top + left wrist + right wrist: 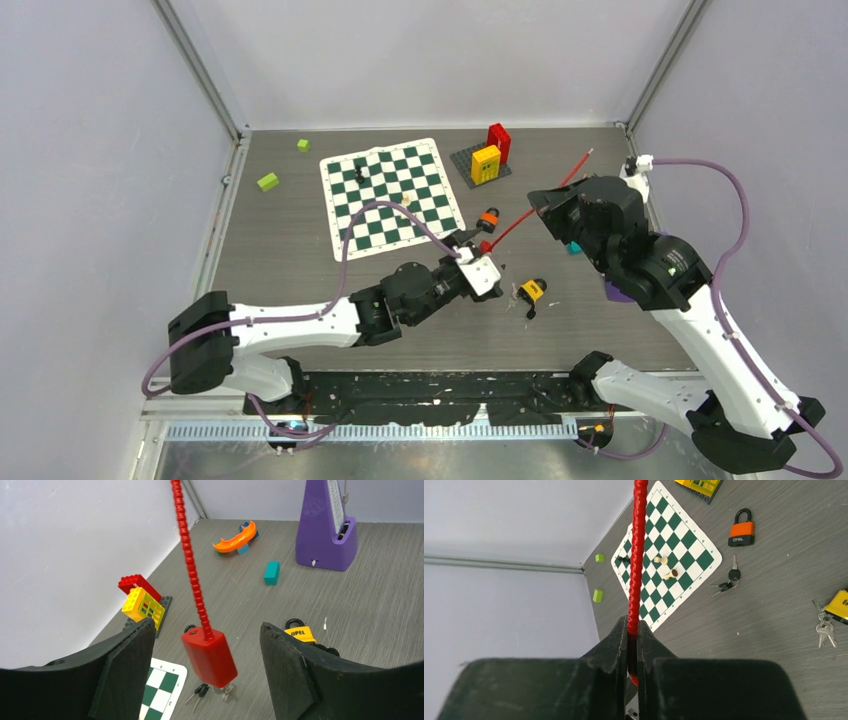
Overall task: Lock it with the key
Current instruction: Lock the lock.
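1. Near the middle of the table, the red lock hangs tilted above the surface, its ribbed red cable rising from the top of its body.
2. Left gripper: jaws wide, one black finger on each side of the lock body, with clear gaps and no contact.
3. Right gripper: jaws pinched tight on the cable, which runs up and away between them.
4. Keys with black heads lie on the table beside the chessboard; in the left wrist view they show just below the lock's lower end. Whether any key sits in the lock cannot be told.
5. Orange padlock: on the table near those keys, shackle closed.
6. Yellow padlock: on the table to the right of the red lock, with a second key bunch beside it.
7. Toy bricks, a teal block and a purple metronome stand farther off.
8. Two green blocks lie beyond the chessboard, well apart from the locks.
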Available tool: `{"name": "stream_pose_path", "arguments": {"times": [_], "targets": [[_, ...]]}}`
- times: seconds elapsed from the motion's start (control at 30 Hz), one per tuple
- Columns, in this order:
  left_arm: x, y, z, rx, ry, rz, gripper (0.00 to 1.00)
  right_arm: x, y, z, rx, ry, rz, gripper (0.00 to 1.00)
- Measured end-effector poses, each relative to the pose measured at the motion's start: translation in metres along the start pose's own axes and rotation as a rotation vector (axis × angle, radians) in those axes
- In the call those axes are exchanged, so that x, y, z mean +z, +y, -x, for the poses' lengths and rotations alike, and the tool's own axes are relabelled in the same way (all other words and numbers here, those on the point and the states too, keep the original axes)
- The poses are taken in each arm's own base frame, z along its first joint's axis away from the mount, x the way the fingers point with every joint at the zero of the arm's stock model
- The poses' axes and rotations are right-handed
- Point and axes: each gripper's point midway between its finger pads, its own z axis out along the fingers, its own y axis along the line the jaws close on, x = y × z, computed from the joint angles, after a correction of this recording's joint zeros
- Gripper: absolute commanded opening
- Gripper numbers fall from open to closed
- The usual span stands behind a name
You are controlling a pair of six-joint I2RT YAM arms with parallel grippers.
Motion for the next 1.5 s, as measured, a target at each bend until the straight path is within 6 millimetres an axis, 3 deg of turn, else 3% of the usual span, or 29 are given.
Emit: {"name": "stream_pose_path", "arguments": {"times": [0.13, 0.57, 0.6, 0.7, 0.93, 1.0, 1.07, 1.13, 1.2, 1.23, 1.5], "targets": [[0.004, -0.008, 0.000, 0.031, 0.004, -0.005, 0.55, -0.006, -0.003, 0.006, 0.046, -0.020, -0.008, 0.05], [0.011, -0.011, -0.002, 0.121, 0.042, 0.104, 0.33, -0.016, -0.005, 0.013, 0.094, -0.038, 0.005, 0.05], [0.011, -0.010, -0.002, 0.119, 0.042, 0.111, 0.28, -0.016, -0.005, 0.013, 0.095, -0.039, 0.005, 0.05], [0.010, -0.007, -0.003, 0.112, 0.048, 0.128, 0.00, -0.016, -0.005, 0.013, 0.100, -0.040, 0.008, 0.05], [0.009, -0.005, -0.004, 0.087, 0.057, 0.143, 0.00, -0.016, -0.006, 0.014, 0.110, -0.047, 0.007, 0.05], [0.008, -0.006, -0.004, 0.071, 0.057, 0.134, 0.00, -0.016, -0.007, 0.014, 0.110, -0.047, 0.006, 0.12], [0.006, -0.006, -0.002, 0.050, 0.057, 0.124, 0.00, -0.016, -0.007, 0.013, 0.110, -0.047, 0.006, 0.30], [0.004, -0.005, -0.001, 0.026, 0.059, 0.111, 0.00, -0.016, -0.006, 0.014, 0.115, -0.049, 0.017, 0.65], [0.002, -0.002, 0.002, -0.003, 0.055, 0.097, 0.00, -0.016, -0.006, 0.013, 0.114, -0.053, 0.035, 0.92], [0.001, -0.001, 0.003, -0.019, 0.054, 0.091, 0.00, -0.015, -0.007, 0.012, 0.107, -0.055, 0.046, 0.97], [-0.009, 0.037, -0.003, -0.183, 0.122, 0.086, 0.00, -0.018, -0.027, 0.007, -0.001, -0.113, 0.208, 0.95]]}}
